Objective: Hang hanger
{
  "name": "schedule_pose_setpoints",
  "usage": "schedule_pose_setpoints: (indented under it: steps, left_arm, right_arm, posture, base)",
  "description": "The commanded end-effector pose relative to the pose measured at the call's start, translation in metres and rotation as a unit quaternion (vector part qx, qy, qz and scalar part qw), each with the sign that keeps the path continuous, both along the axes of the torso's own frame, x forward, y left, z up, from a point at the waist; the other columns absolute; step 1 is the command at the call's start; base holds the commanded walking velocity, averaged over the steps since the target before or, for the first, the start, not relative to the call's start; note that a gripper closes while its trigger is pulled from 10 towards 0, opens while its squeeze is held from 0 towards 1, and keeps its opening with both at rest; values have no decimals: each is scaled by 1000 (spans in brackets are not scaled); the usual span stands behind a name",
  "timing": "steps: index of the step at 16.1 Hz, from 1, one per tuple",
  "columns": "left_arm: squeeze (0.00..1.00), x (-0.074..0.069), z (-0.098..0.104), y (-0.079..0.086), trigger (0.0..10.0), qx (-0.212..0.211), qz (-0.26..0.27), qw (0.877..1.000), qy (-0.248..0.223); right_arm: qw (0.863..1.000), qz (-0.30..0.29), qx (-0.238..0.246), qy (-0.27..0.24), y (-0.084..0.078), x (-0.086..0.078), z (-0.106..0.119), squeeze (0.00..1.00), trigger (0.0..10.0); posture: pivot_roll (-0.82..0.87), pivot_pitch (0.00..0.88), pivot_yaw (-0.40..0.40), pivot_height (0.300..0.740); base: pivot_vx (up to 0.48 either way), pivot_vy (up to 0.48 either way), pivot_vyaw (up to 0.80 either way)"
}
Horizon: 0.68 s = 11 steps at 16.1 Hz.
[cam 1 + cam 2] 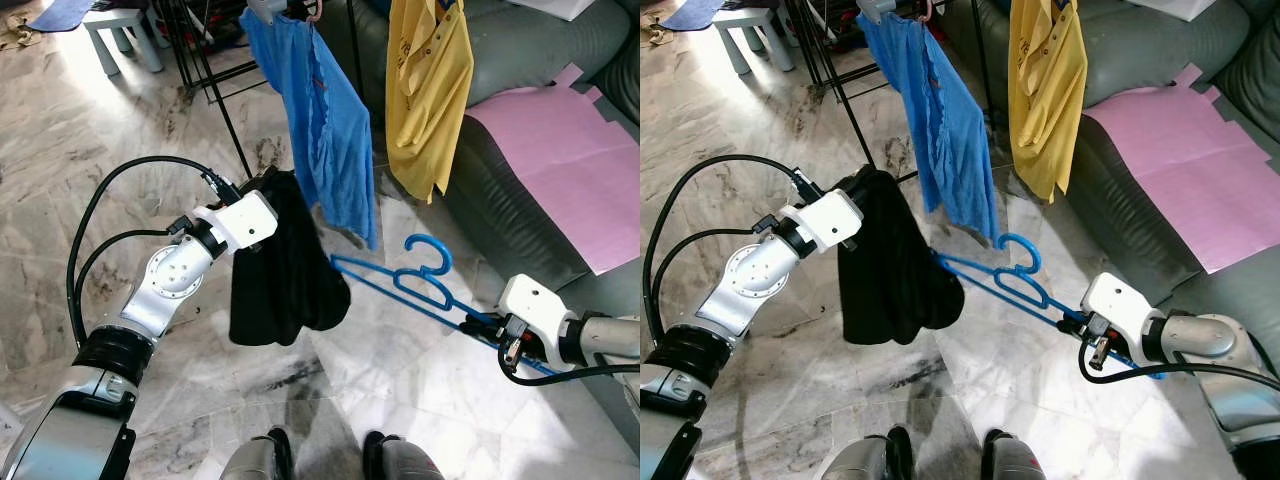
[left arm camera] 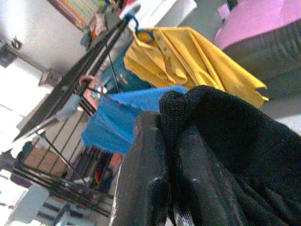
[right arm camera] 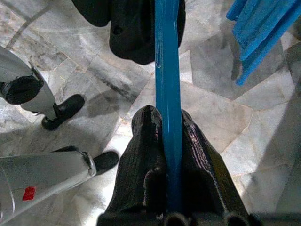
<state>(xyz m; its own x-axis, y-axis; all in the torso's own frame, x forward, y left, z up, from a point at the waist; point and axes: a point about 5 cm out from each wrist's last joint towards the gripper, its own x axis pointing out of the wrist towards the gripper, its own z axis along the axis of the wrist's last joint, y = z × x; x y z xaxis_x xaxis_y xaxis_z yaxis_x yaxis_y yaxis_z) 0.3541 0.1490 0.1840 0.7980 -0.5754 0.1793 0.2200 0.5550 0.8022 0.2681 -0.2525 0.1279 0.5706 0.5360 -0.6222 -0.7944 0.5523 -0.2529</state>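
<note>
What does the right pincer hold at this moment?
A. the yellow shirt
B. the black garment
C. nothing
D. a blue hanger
D: in the right wrist view the right pincer has its two black fingers closed on the bar of the blue hanger, while the black garment hangs from the left pincer.

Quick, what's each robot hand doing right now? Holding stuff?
Left gripper: shut on the black garment.
Right gripper: shut on the blue hanger.
</note>
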Motion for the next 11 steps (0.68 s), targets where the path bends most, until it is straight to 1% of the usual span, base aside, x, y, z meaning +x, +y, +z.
schedule_pose_setpoints:
  steps: [1,5,7,11]
  left_arm:
    - [0,2,3,4,10000,3,7,1000,-6]
    - [0,3,6,7,10000,6,18,1000,-9]
    - [0,4,2,12,10000,8,30,1000,-1]
    - [0,5,-3,15,10000,9,36,999,8]
  right_arm:
    - [1000,17,7,0,5,-3,4,0,10000]
    - [1000,27,5,14,6,-5,3,0,10000]
    - [999,38,9,17,12,-4,8,0,10000]
    - [999,46,2,23,12,-7,10,0,10000]
  posture:
    - [-110,217,51,740]
    - [-104,214,49,740]
    - [-105,213,49,740]
    - [-109,210,48,740]
  base:
    - [0,0,0]
    - [0,0,0]
    - [0,0,0]
    - [0,0,0]
